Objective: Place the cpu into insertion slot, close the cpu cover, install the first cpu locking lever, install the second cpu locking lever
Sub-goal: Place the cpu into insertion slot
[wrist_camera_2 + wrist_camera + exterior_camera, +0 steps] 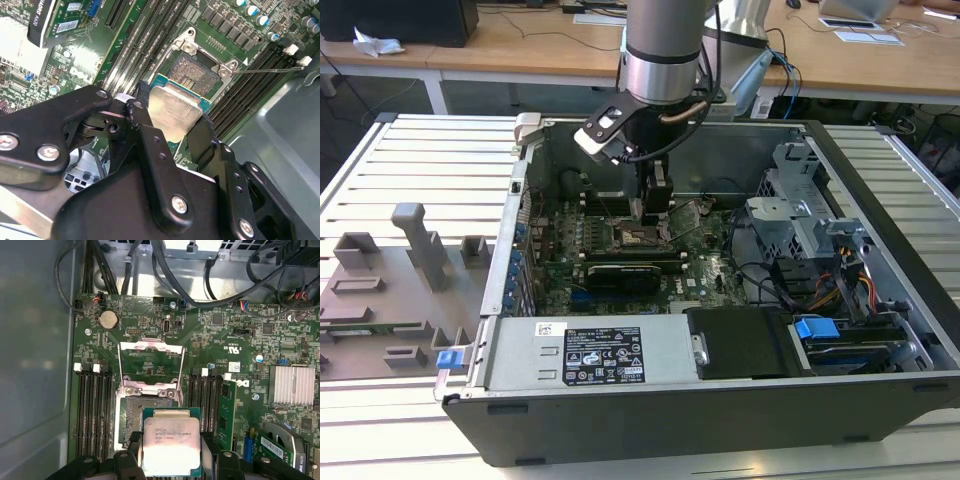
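Square cpu — dull silver, green-rimmed

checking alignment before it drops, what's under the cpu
Beneath the flat square silver-topped cpu sits the square metal-rimmed insertion slot; part of its dark centre shows, the rest is hidden by the chip.

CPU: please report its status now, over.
Status: claw shut on cpu. Chip held partly over insertion slot, not seated. The cpu cover swung open; nothing seen between chip and socket.
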Action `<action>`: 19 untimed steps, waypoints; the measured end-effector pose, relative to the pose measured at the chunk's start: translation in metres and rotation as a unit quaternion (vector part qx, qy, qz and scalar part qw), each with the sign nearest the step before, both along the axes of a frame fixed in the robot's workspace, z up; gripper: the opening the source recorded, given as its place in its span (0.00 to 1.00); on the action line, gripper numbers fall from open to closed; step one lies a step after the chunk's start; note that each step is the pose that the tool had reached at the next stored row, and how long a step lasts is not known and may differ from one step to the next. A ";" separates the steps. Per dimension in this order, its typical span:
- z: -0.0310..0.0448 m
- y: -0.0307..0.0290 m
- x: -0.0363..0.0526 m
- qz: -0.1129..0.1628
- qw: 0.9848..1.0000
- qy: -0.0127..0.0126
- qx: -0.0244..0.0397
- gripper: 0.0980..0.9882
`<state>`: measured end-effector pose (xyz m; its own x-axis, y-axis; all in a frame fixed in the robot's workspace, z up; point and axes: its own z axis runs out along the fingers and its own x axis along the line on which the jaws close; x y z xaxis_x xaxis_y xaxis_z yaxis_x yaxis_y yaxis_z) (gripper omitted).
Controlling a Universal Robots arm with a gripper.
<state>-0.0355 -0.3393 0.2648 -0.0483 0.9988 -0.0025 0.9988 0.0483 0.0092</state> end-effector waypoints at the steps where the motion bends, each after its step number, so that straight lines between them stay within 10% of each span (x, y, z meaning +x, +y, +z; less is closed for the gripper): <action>1: -0.0004 0.0006 0.0001 0.000 1.000 0.000 0.000 0.50; 19: -0.0051 0.0178 0.0001 0.000 1.000 0.000 0.000 0.50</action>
